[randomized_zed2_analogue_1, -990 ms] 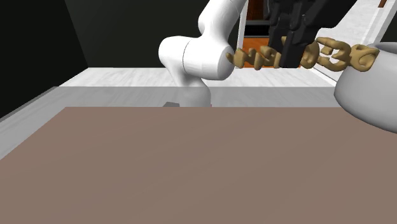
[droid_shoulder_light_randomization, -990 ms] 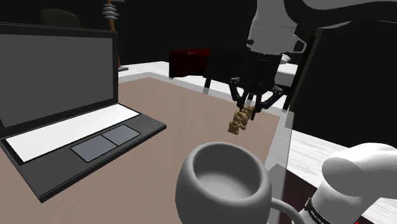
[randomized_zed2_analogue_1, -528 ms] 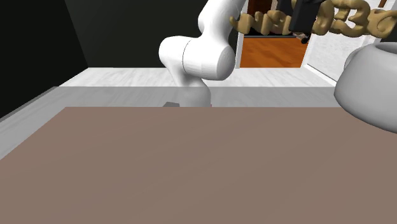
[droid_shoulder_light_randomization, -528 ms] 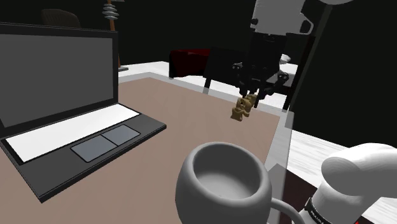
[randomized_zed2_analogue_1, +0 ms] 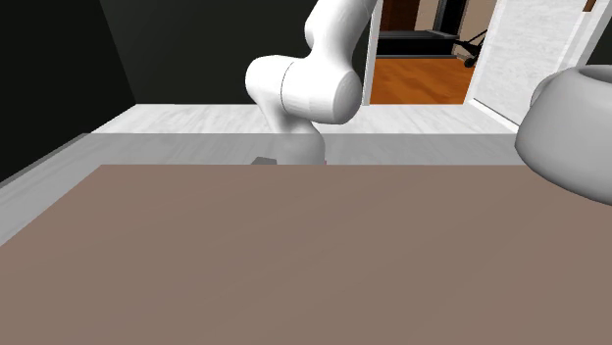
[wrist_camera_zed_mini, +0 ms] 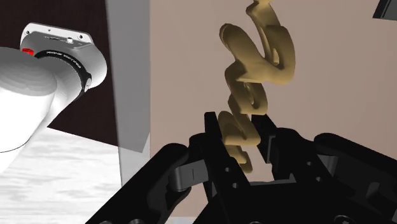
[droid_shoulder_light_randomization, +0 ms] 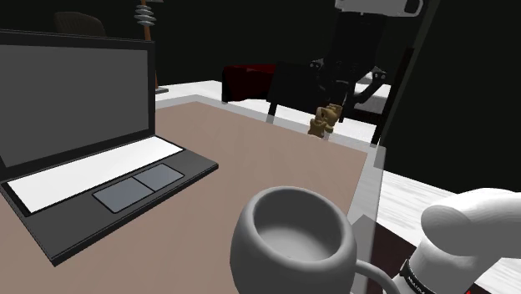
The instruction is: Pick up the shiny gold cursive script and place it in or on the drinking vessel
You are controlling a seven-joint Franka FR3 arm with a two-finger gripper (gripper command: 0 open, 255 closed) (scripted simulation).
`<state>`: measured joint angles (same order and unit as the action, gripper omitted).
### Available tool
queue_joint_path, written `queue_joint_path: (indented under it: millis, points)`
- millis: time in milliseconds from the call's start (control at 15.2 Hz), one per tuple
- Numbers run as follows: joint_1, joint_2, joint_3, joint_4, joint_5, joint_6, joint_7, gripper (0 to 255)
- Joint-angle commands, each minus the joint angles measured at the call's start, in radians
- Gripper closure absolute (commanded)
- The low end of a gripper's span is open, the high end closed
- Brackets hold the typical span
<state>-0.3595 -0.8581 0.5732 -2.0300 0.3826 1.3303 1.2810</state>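
The gold cursive script (droid_shoulder_light_randomization: 326,120) hangs in the air above the far side of the brown table (droid_shoulder_light_randomization: 225,159), clasped by my black gripper (droid_shoulder_light_randomization: 334,104). In the wrist view the script (wrist_camera_zed_mini: 254,76) runs away from the gripper (wrist_camera_zed_mini: 242,137), whose fingers (wrist_camera_zed_mini: 213,130) press on its near end. The drinking vessel, a grey mug (droid_shoulder_light_randomization: 290,237), stands upright at the table's near edge, well below the script and nearer the camera. In the second exterior view the mug (randomized_zed2_analogue_1: 574,127) shows at the right edge.
An open black laptop (droid_shoulder_light_randomization: 79,134) takes up the shoulder view's left half of the table. A pale raised table edge (droid_shoulder_light_randomization: 367,179) runs along the right. The white arm base (randomized_zed2_analogue_1: 299,93) stands behind the table, and a doorway (randomized_zed2_analogue_1: 417,54) onto an orange floor lies beyond.
The gripper has risen with the gold script held in it, lifting it up and away from the table. In the second exterior view the script has passed out over the top edge.
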Motion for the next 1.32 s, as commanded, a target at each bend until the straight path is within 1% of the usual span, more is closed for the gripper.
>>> queue_joint_path:
  millis: [0, 528, 858, 924, 1254]
  points:
    - [0.004, -0.005, 0.010, 0.018, 0.011, -0.017, 0.021, 255]
    - [0.032, -0.046, 0.133, 0.117, 0.126, -0.094, 0.206, 255]
    - [0.026, -0.047, 0.221, 0.214, 0.197, -0.132, 0.331, 255]
    - [0.020, -0.043, 0.253, 0.251, 0.219, -0.143, 0.373, 255]
    - [0.041, -0.086, 0.262, 0.162, 0.240, -0.095, 0.358, 255]
